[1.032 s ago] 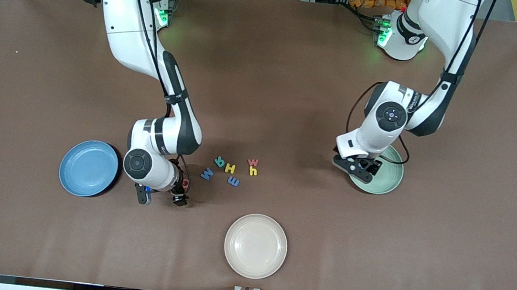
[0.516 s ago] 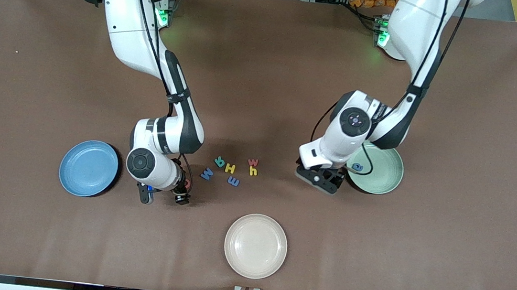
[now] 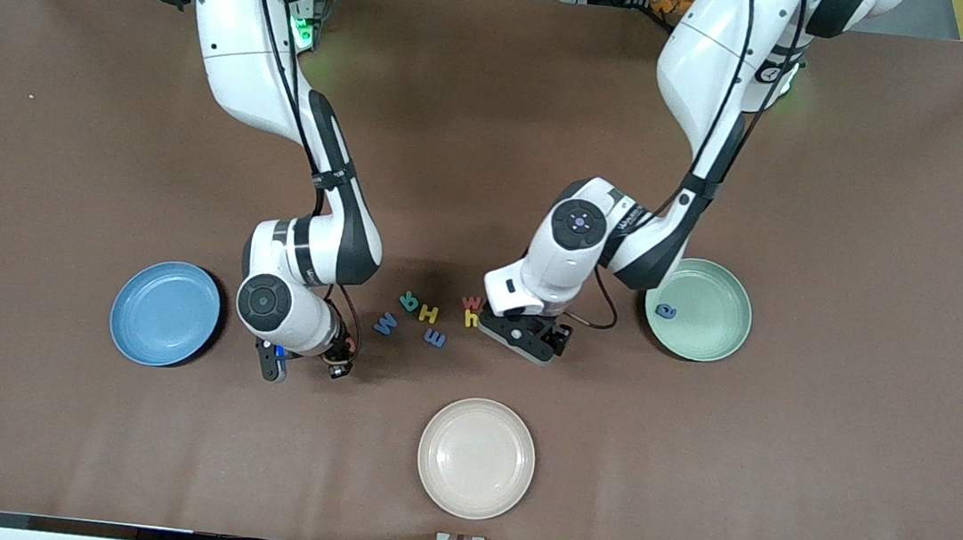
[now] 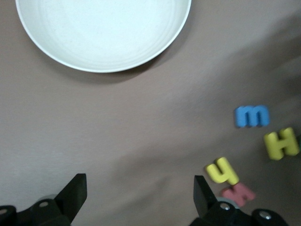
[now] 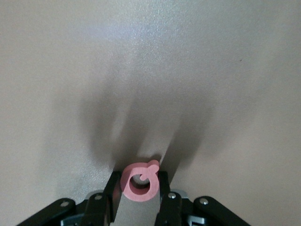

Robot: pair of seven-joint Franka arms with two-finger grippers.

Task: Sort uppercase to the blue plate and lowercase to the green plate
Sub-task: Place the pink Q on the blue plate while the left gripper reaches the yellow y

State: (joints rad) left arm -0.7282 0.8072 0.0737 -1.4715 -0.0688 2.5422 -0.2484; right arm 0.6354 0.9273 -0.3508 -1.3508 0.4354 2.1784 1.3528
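Right gripper (image 5: 139, 188): closed on the red Q (image 5: 139, 181), low over the desk (image 3: 496, 128), between the blue plate (image 3: 126, 331) and the letter cluster.
Blue plate: beside this gripper, toward the right arm's end; right arm is the nearer one.
Left gripper (image 4: 139, 197): wide, empty, over the yellow h (image 4: 221, 171), beside the green plate (image 3: 730, 332).
Blue a (image 3: 666, 311): in the green plate.

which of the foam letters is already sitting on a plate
The blue a. It alone lies in the green plate; the red Q is in the right claw, the rest on the table.
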